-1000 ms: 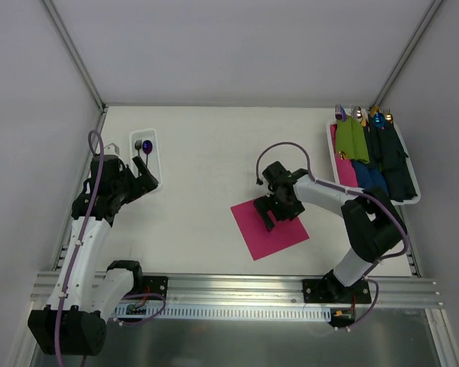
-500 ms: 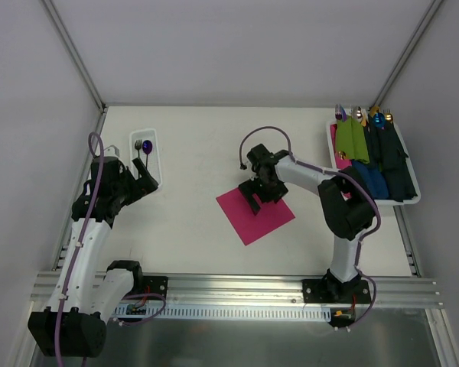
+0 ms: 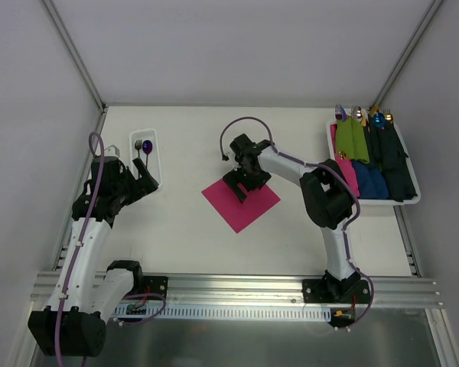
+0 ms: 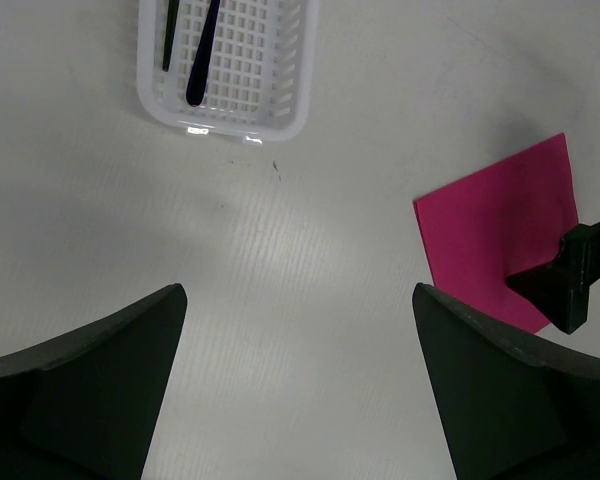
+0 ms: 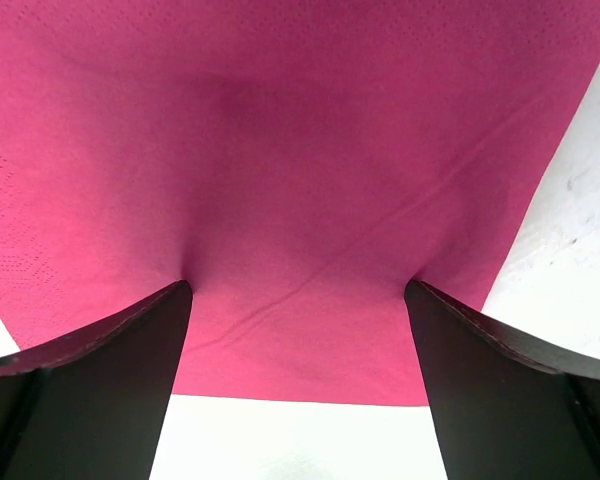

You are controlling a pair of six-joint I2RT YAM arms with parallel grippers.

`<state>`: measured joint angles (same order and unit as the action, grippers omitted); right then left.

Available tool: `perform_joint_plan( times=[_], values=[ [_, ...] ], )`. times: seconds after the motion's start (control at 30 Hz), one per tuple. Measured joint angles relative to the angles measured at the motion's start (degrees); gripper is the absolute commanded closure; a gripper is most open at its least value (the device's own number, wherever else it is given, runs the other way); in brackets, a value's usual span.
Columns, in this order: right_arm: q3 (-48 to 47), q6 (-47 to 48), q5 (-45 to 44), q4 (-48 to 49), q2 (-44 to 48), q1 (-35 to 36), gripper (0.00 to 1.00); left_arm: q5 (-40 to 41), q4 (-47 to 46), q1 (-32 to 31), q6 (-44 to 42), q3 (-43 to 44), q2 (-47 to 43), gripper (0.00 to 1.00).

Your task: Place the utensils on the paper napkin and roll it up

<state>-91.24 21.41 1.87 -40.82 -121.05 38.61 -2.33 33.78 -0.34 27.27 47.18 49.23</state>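
Steadily, the paper napkin (image 3: 239, 211) is being dragged leftward across the table (image 3: 185, 233) under the wide-spread, empty jaws of the right gripper (image 3: 240, 186), and so is being brought nearer the spoon (image 3: 147, 145) and fork (image 3: 138, 144) lying in the basket (image 3: 158, 170) by the open, empty left gripper (image 3: 142, 183).

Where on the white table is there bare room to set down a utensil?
Bare: the patch between the white mesh basket and the magenta paper napkin, and the strip from napkin to the near metal rail. Crowded: the white tray of rolled bundles at right.
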Motion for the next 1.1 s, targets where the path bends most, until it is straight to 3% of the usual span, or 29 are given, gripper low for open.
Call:
perform_joint_plan(
  times=[0.6, 0.87, 1.0, 1.1],
  values=[
    [-6.29, 2.10, 1.77, -0.87, -3.69, 0.63, 0.09, -1.16, 0.00, 0.00, -1.07, 0.02, 1.90, 0.01],
    [-10.78, 2.67, 8.63, -2.80, -2.71, 0.92, 0.02, -1.79, 0.07, 0.00, -1.20, 2.40, 3.54, 0.01],
    [-12.37, 2.91, 11.41, -3.13, 3.58, 1.03, 0.01, -1.42, 0.28, 0.00, -2.51, 9.16, 9.22, 0.08],
    [-12.22, 3.08, 13.88, -3.13, 10.21, 0.72, 0.01, -0.92, -0.13, 0.11, -4.13, 16.31, 18.18, 0.19]
  ],
)
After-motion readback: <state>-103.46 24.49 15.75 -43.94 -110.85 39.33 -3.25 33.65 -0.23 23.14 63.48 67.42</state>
